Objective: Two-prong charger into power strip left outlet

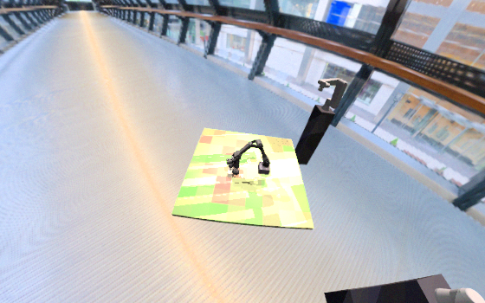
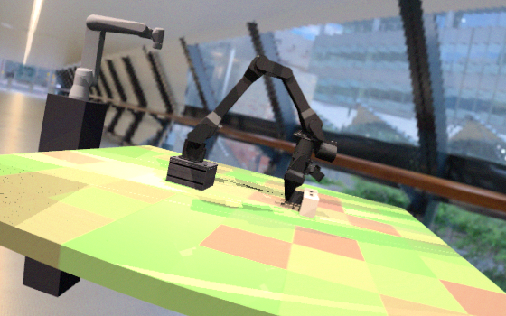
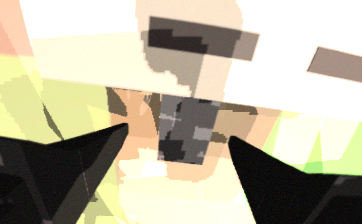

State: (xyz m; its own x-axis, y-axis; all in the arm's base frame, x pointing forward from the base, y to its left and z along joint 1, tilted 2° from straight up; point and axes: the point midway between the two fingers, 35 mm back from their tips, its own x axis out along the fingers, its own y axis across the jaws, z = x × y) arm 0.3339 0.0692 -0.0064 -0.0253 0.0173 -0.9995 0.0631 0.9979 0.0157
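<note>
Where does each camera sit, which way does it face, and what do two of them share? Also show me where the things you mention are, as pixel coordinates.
Top: high above, angled down at the green-and-tan patchwork square table [image 1: 216,208] [image 2: 162,271]; whole black jointed arm [image 1: 247,147] [image 2: 236,96] shows.
Exterior: beside the table, near its surface, looking across; whole arm, gripper low by a white box-shaped block [image 2: 309,204].
Wrist: close above the block, apparently looking down; only two black fingers show.
Top and exterior share arm and table.

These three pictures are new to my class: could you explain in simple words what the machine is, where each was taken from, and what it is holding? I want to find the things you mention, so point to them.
The machine is one black jointed arm [image 1: 256,143] [image 2: 261,65], bolted to nothing we can judge, above a patchwork-coloured table [image 1: 250,203] [image 2: 175,253]. One picture looks down from high up, one from the side, and one from the arm's wrist. On the table stands a white block with dark slots [image 2: 309,204] [image 3: 282,75]. The jaws are open and hold nothing. A small dark grey piece [image 3: 188,131] shows between their tips, beside the block.
</note>
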